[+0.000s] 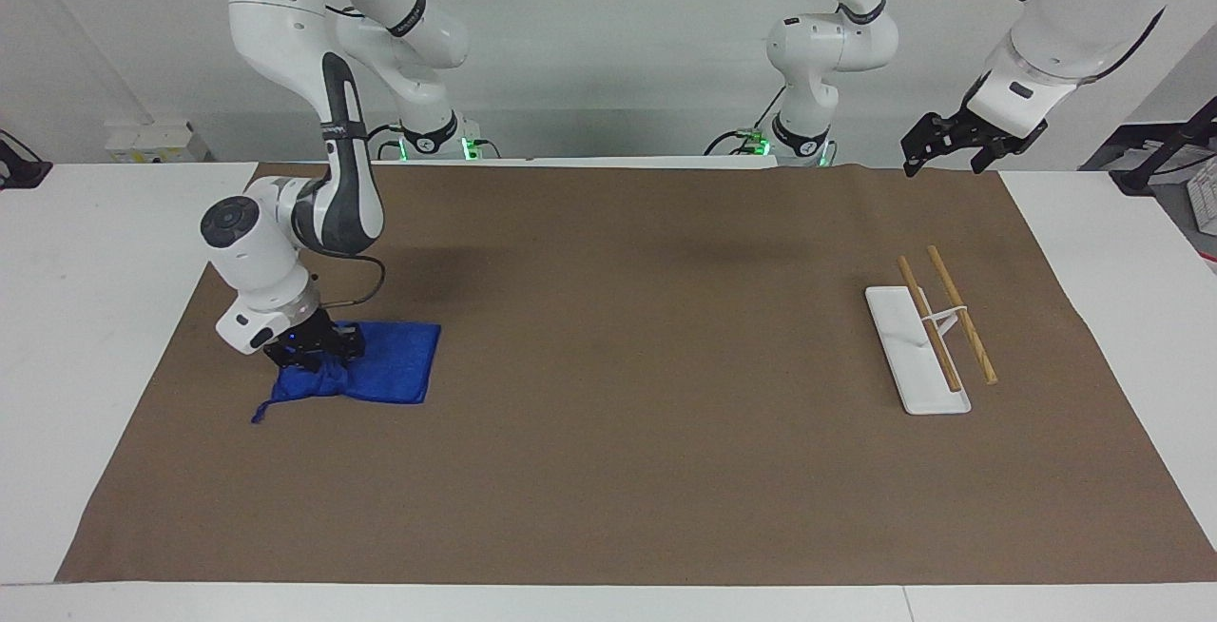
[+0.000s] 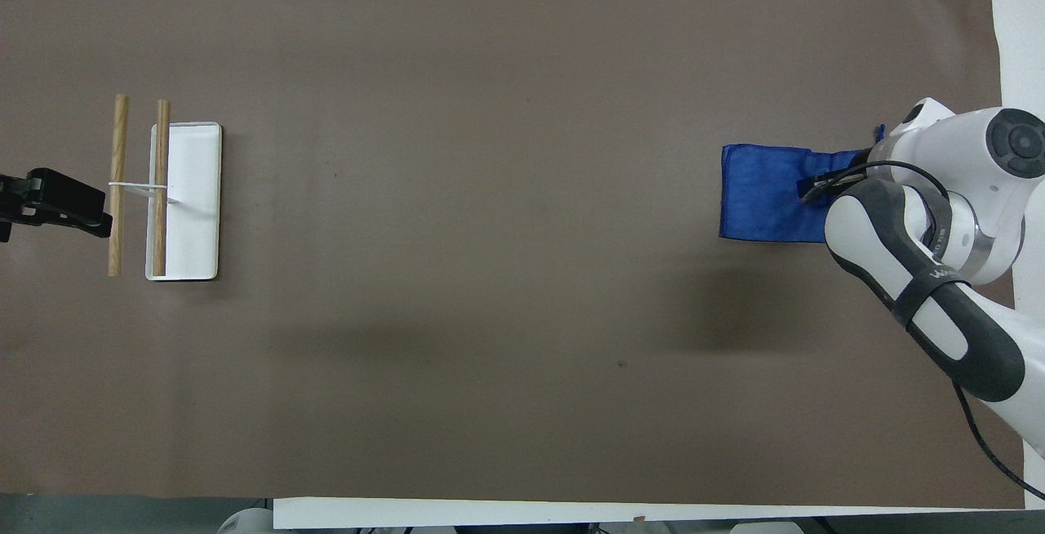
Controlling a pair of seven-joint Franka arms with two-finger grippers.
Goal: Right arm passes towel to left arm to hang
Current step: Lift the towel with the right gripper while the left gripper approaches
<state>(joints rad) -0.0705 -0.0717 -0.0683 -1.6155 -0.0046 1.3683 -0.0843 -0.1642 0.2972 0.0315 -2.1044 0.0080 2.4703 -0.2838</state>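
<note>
- Towel (image 1: 380, 373) — royal-blue cloth, lies on the brown mat (image 1: 627, 470) at the right arm's end of the bench (image 1: 86, 261); the end under the claw is bunched into folds, the rest lies flat.
- Towel loop (image 1: 258, 413) trails off the bunched corner onto the mat, on the side farther from the robots.
- Right arm (image 1: 323, 194) is bent down over the towel; its cable loops at the wrist.
- Right claw (image 1: 314, 348) is down on the bunched end of the towel, fingers half open, still closing on a gathered fold of the cloth; a small blue light shows on it.
- Overhead view: the right arm's wrist covers the claw and the bunched end; only the flat part of the towel (image 2: 763, 203) shows clear.
- Left arm (image 1: 1065, 23) waits, raised at its own end of the bench.
- Left claw (image 1: 936, 151) hangs in the air over the mat's end, beside the rack — fingers spread apart, holding nothing.
- Rack (image 1: 927, 332): white base plate with two wooden rods on a white stand, well apart from the towel, toward the left arm's end; nothing hangs on it.
</note>
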